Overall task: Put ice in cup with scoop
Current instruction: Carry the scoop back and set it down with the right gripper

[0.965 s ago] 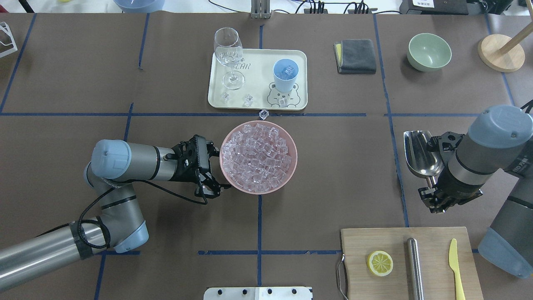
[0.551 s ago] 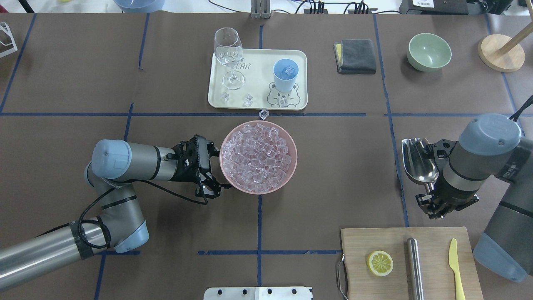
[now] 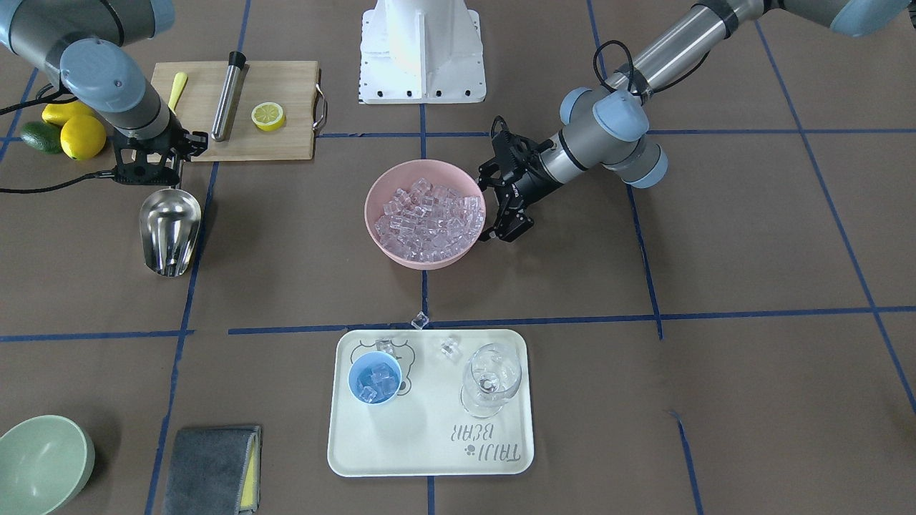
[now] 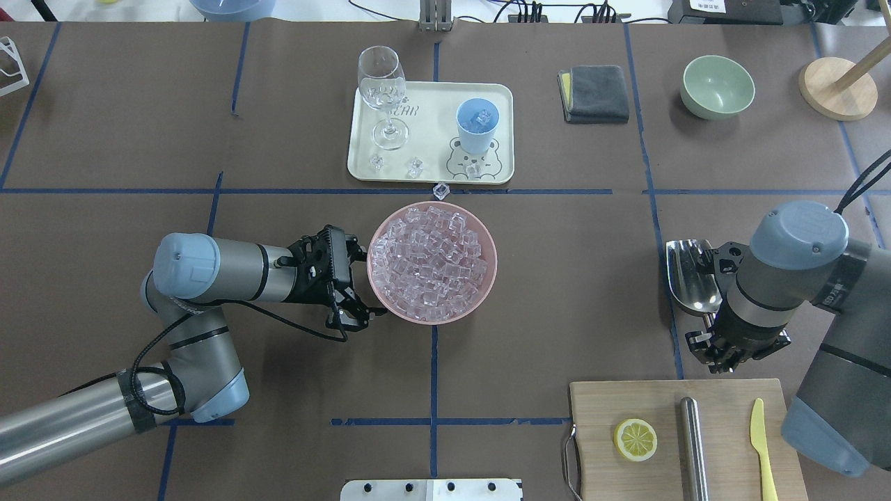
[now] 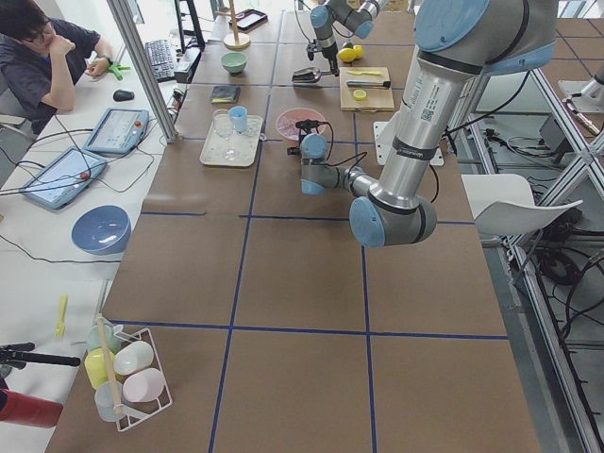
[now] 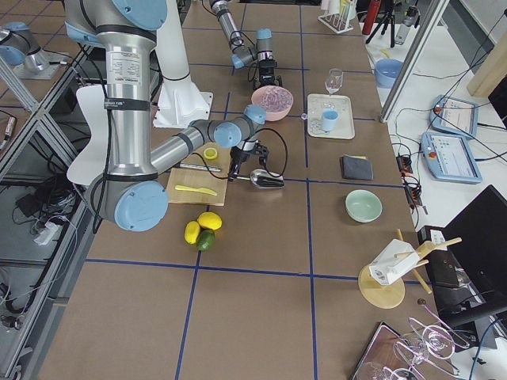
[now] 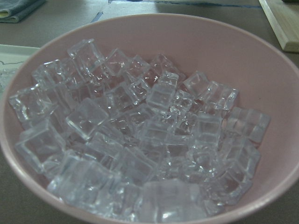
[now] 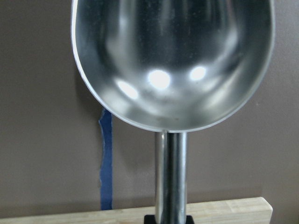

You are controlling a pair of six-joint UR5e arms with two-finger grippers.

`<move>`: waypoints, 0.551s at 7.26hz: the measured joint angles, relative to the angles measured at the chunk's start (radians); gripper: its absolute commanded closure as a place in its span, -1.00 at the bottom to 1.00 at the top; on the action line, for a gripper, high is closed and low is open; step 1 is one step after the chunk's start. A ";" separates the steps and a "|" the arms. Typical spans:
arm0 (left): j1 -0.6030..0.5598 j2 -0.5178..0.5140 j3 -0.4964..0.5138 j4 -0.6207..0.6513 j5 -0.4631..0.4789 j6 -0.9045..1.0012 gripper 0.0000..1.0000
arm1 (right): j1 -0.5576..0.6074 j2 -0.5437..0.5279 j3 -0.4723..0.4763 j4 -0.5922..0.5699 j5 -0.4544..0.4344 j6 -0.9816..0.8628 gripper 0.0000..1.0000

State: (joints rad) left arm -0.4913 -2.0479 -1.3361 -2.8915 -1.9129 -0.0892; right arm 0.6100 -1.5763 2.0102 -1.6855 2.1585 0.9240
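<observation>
Front-facing view: pink bowl (image 3: 372, 214) heaped with ice (image 3: 429, 214). Light-blue cup (image 3: 351, 378) upright on the tray (image 3: 429, 443), a few cubes inside. Stray cubes loose on the tray, one on the table (image 3: 715, 250) just off its edge. Scoop (image 3: 169, 229) empty, well apart from bowl and cup, near the cutting board (image 3: 286, 143). Handle clamped in the right gripper (image 3: 154, 168). Resting on the table or just above it: cannot tell. Left gripper (image 3: 491, 207) spread wide beside the bowl's rim, gripping nothing.

Overhead view: right forearm pitched steeply down over the scoop's handle. Left forearm low and slanting down, pointed at the bowl.

Side views: grippers too small to judge.

Left wrist view: bowl filled with piled cubes.

Right wrist view: shiny bare trough, rod handle running down to the frame's bottom.
</observation>
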 measured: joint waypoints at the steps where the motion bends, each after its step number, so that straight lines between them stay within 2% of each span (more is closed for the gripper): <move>1: 0.000 0.000 0.000 0.000 0.000 0.000 -1.00 | -0.006 0.001 -0.001 0.001 0.000 -0.001 0.15; 2: 0.000 0.000 0.000 0.000 0.000 0.000 -1.00 | -0.012 0.004 -0.002 0.001 -0.002 -0.001 -0.26; 3: 0.001 0.000 0.000 0.000 0.000 0.000 -1.00 | -0.015 0.008 -0.002 0.001 -0.006 0.001 -0.99; 4: 0.001 0.000 0.000 0.000 0.000 0.000 -1.00 | -0.015 0.010 -0.002 0.001 -0.013 0.003 -1.00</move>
State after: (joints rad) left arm -0.4904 -2.0478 -1.3361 -2.8915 -1.9129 -0.0890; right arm 0.5945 -1.5664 2.0086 -1.6843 2.1454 0.9266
